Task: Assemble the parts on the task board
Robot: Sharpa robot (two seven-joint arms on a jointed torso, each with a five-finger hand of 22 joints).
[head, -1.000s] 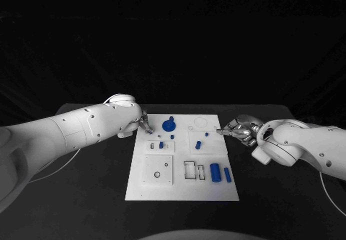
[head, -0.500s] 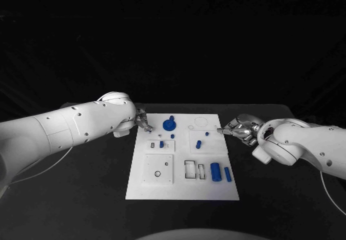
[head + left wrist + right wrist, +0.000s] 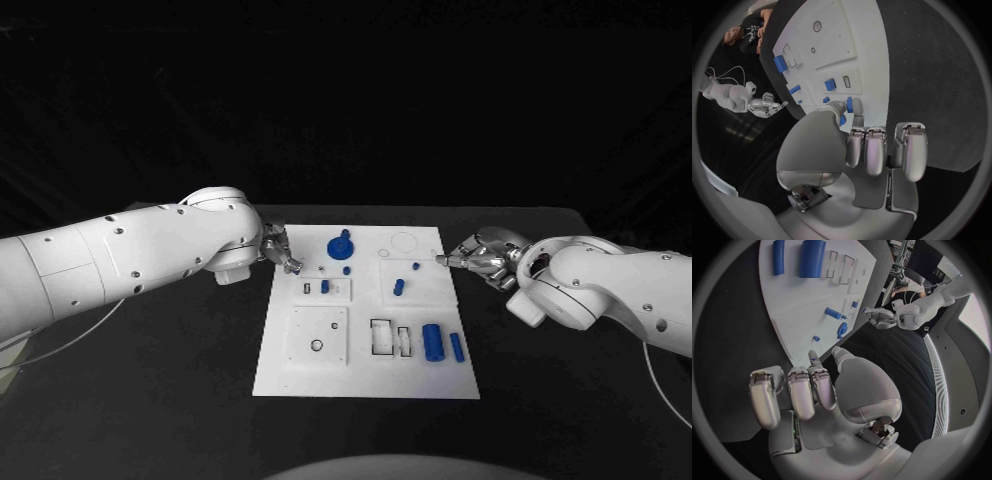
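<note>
Hands flank your white board (image 3: 366,372) on the black counter (image 3: 173,400), blue parts (image 3: 431,343) on it. Left hand (image 3: 873,150) hangs curled, holding a small blue part, near the board. Right hand (image 3: 804,390) hangs curled, holding nothing, beside its edge.

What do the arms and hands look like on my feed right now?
Both arms are smooth white shells dotted with small dark screw holes, and a thin pale cable trails beside each. The left hand and right hand are silver metal with segmented fingers and rounded palms.
</note>
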